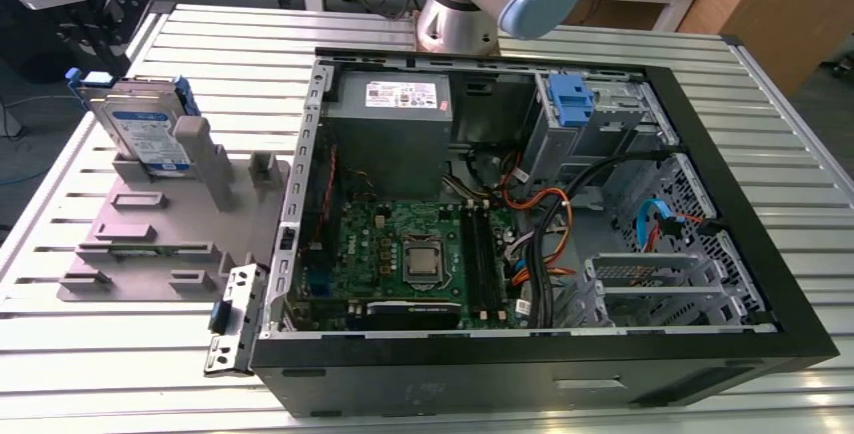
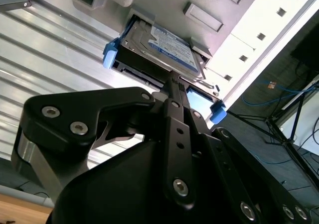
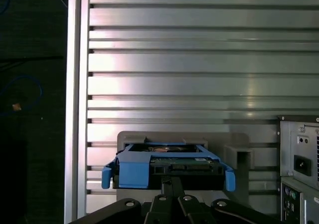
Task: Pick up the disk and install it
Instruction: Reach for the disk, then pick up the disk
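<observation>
Nearest the wrist cameras is the gripper (image 3: 169, 185); its black fingers run in to one narrow point, so they look drawn together with nothing between them, though the tips sit so close against the edge behind that I would not swear there is no contact. Just past those tips stands the disk (image 2: 167, 45), on edge in a slot of the grey holder (image 1: 147, 219), at the exterior view's left and well apart from the open computer case (image 1: 534, 372); it has not been lifted.

The risk, as I judge it: fingers this closed cannot straddle the drive, and a descent in this state would ram its upper edge, jam it deeper in the slot or tip the holder; a pinch taken on the blue rails (image 3: 134, 170) alone could flex the plastic and let the drive swing or slip; the slot walls might also drag on the rails if the pull is not straight.

The disk itself is a flat silver-grey slab with a white-and-blue label on its broad face; the rails wrap its edges and flare out at both ends; its connector edge faces the gripper in the first wrist view. Beyond it lies the ribbed metal table (image 1: 80, 354); farther off, the case.
</observation>
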Robot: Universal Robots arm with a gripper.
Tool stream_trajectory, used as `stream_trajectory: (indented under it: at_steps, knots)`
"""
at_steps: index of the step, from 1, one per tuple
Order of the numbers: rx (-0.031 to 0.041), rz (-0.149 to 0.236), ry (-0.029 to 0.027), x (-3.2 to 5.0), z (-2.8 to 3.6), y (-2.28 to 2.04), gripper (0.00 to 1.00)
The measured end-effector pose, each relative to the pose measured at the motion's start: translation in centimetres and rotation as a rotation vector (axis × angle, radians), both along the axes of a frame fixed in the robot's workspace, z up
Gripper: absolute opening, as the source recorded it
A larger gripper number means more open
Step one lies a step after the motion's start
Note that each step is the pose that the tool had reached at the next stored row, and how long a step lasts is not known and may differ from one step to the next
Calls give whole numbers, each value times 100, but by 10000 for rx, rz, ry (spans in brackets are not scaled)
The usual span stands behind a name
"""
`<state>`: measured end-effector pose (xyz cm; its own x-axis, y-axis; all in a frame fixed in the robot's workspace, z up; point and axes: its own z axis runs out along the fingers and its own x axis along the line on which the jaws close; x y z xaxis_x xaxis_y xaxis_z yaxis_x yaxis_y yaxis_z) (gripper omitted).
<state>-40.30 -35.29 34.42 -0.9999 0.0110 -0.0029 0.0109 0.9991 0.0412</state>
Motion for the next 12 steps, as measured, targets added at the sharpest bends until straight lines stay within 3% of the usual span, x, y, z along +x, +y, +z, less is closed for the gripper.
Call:
stream_trajectory:
  at_steps: [7,12]
  knots:
    - [1,16,-2,0,1,0,11]
    - [1,16,-2,0,39,0,11]
